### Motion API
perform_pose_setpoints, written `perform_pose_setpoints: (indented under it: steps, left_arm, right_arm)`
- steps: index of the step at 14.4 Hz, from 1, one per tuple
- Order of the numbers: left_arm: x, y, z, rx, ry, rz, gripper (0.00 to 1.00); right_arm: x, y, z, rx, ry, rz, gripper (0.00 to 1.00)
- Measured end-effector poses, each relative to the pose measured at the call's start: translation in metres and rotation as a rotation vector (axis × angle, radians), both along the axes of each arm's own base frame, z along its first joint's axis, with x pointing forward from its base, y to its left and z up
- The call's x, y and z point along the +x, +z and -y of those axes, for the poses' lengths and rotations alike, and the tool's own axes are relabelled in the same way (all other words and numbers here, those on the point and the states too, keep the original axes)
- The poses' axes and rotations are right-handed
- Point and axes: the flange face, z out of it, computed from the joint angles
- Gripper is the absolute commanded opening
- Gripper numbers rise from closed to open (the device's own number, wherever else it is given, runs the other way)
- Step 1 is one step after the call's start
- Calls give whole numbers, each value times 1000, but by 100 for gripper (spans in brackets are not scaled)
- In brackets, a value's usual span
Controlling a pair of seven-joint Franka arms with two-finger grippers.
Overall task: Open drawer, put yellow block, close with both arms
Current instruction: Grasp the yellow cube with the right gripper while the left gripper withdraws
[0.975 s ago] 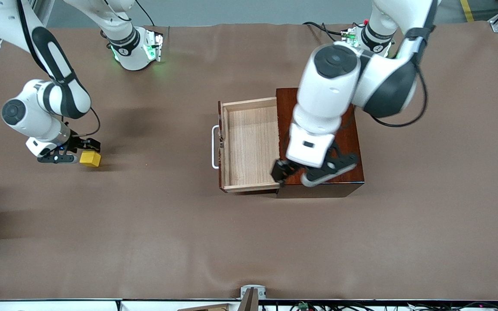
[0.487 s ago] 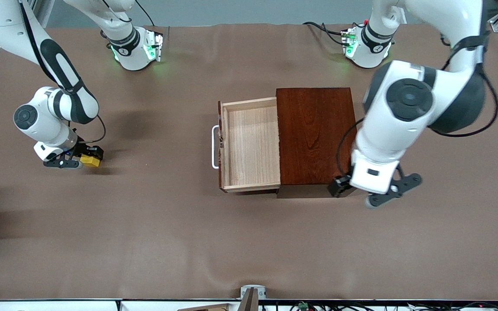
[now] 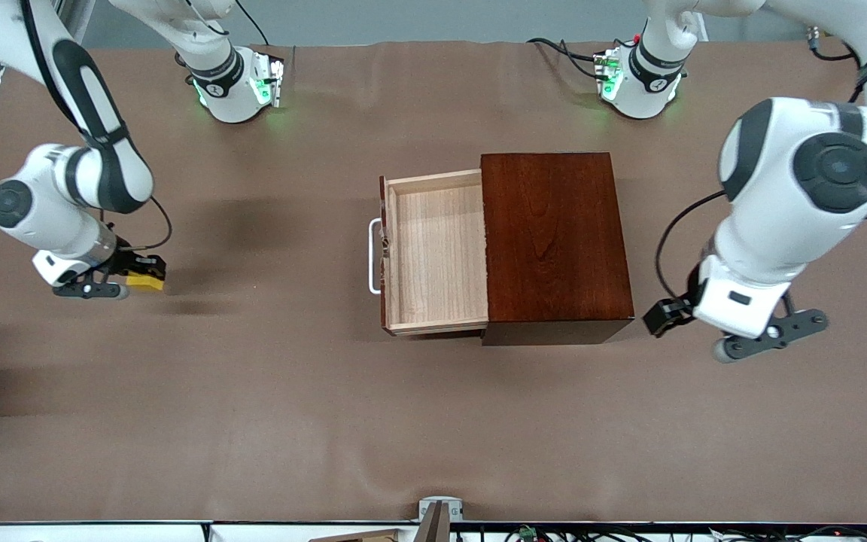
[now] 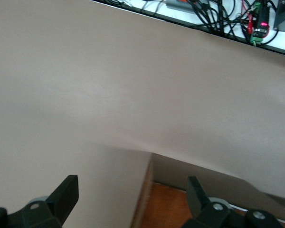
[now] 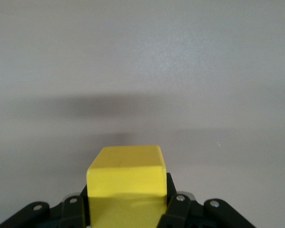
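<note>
Grip confirmed: your right gripper (image 3: 132, 280) has just closed on the yellow block (image 3: 146, 281), well apart from the open drawer (image 3: 433, 252). Left gripper (image 3: 727, 331), fingers spread, has withdrawn beside the box (image 3: 554, 241). Lift next.

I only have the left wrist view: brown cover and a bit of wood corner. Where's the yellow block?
Observer: The yellow block sits between the right gripper's fingers, shut on it, at the right arm's end of the table.
Operator: Drawer open?
Observer: Yes, the drawer is pulled out of the wooden box, its light-wood tray bare.
Operator: Where's my gripper?
Observer: The left gripper is open, high beside the box, toward the left arm's end of the table.
</note>
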Motion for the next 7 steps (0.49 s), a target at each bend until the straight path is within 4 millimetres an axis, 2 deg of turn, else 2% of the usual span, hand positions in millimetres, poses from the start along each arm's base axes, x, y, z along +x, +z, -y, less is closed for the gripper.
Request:
perform_pose_setpoints:
  steps: [2,4,6,7]
  left_arm:
    - [-7,19,-47,-36,-29,2,100]
    - [-19,40,-91,-67,-61,1,100]
    - [-35,58,-122,-83,-115,-20,100]
    - [-43,67,-128,-82,-144,-31,100]
  right_arm:
    - [6,85,-15,9,24,-42,0]
    - [11,156,-46,9,30,-55,0]
    - [16,196,-100,31,-1,-56,0]
    - [18,207,-134,53,-23,-53,0]
